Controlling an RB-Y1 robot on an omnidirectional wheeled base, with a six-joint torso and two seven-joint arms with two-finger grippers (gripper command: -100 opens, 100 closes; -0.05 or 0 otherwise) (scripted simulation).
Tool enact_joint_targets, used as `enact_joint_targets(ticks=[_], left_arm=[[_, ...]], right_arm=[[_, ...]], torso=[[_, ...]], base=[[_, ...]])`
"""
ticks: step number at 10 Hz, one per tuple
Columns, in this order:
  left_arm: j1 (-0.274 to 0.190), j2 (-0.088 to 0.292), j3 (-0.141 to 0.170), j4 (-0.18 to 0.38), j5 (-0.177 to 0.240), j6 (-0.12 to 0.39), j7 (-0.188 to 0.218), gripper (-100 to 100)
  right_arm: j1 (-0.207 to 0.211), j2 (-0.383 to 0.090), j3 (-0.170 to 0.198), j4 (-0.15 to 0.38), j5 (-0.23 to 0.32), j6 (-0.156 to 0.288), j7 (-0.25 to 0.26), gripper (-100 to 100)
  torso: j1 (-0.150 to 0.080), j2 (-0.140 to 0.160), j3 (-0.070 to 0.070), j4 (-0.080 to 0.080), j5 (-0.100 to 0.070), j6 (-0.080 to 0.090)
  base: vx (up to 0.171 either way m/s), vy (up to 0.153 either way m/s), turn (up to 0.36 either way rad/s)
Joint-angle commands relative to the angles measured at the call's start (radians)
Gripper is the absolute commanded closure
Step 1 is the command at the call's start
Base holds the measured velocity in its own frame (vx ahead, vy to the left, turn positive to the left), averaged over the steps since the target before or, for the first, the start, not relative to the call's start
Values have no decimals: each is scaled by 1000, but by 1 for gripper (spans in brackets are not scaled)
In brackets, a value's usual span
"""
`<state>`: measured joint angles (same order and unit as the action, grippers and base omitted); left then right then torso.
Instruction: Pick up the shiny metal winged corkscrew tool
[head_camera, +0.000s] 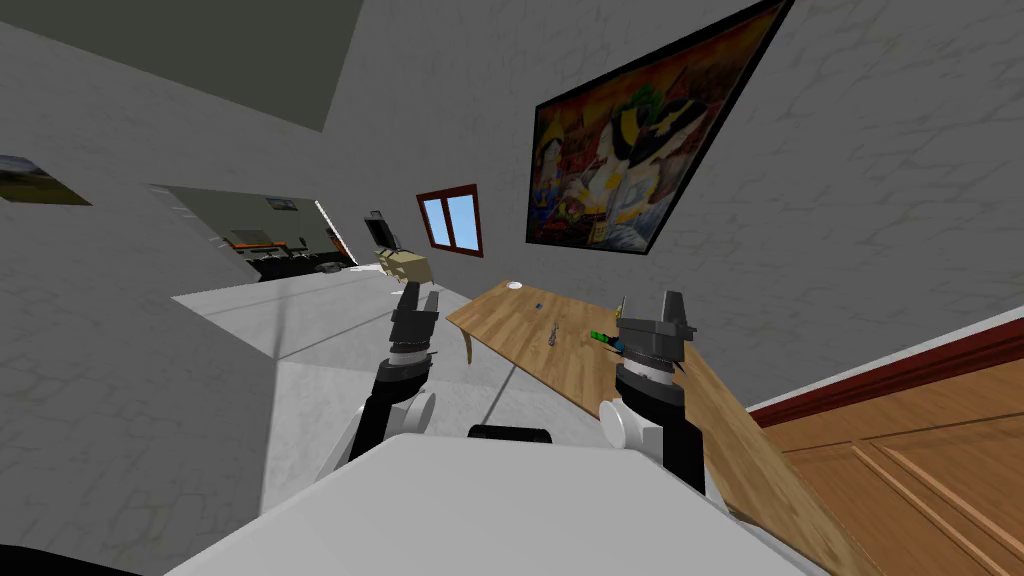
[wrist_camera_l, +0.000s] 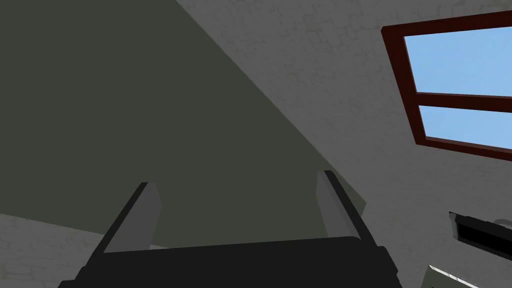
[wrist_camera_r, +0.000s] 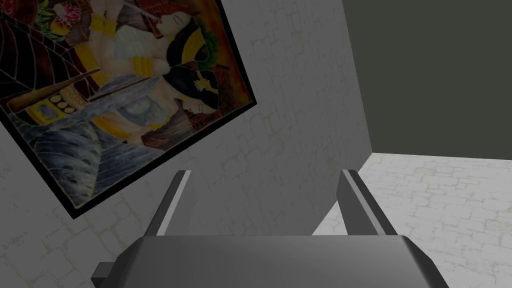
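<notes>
A: Grippers?
B: Right gripper (head_camera: 648, 302) & left gripper (head_camera: 421, 296) both raised, fingers apart, nothing held.
A: Where's the corkscrew?
B: Corkscrew (head_camera: 553, 335) lies flat on the bench (head_camera: 515, 330), wood-grain top. It's beyond the two grippers & between them, nearer the right. Small green item (head_camera: 601, 338) near it.
A: Handling?
B: Prob. stiff grey metal, thin, light-ish, slick. Wings may swing. I'd pinch across the central body, not the arms. Detail too small to confirm.
</notes>
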<state>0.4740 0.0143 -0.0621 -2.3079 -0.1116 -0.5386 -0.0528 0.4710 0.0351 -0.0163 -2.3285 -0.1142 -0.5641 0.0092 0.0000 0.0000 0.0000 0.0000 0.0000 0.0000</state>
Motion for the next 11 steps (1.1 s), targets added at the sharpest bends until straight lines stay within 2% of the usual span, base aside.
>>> enact_joint_targets(ticks=[1,4,7,10,11], left_arm=[[0,0,0,0,0,0,0,0],[0,0,0,0,0,0,0,0],[0,0,0,0,0,0,0,0],[0,0,0,0,0,0,0,0],[0,0,0,0,0,0,0,0]], right_arm=[[9,-41,2,4,5,9,7,-100],[44,-126,13,20,23,45,35,-100],[101,-193,31,43,52,101,79,-100],[173,-242,54,73,88,170,132,-100],[173,-242,54,73,88,170,132,-100]], torso=[[0,0,0,0,0,0],[0,-1,-1,0,0,0],[1,-2,-1,-1,0,0],[1,-2,-1,0,0,0],[1,-2,-1,-1,0,0]], base=[[7,6,64],[18,13,103],[31,18,177],[34,15,203],[20,4,81]])
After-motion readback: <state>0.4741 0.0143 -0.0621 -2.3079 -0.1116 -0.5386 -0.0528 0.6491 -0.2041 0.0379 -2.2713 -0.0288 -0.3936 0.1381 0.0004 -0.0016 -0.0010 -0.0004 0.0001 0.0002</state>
